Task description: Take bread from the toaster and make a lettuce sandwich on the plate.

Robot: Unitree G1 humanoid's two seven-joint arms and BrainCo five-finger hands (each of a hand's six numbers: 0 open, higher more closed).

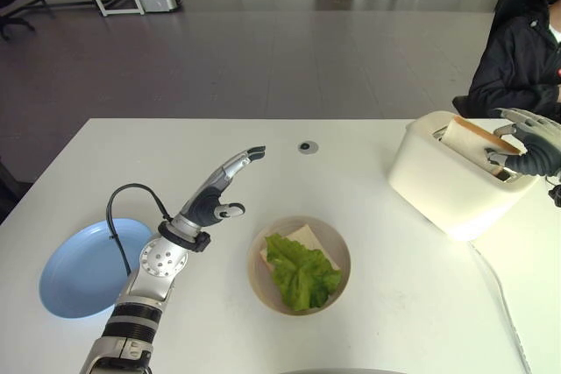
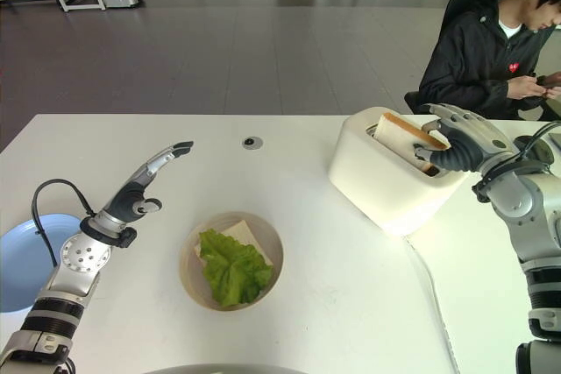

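A cream toaster (image 2: 386, 177) stands at the right of the white table. A slice of bread (image 2: 405, 137) sticks up out of its slot, tilted, and my right hand (image 2: 456, 146) is curled around that slice's right end. In the table's middle a beige plate (image 1: 337, 247) holds a bread slice (image 1: 304, 237) with a green lettuce leaf (image 1: 301, 272) on top. My left hand (image 1: 219, 192) hovers left of the plate, fingers stretched out and holding nothing.
A blue plate (image 1: 83, 267) lies at the left near my left arm. A small round grommet (image 1: 308, 147) sits in the table's far middle. A black cable loops over my left wrist. A cord (image 1: 500, 291) runs from the toaster toward the front edge.
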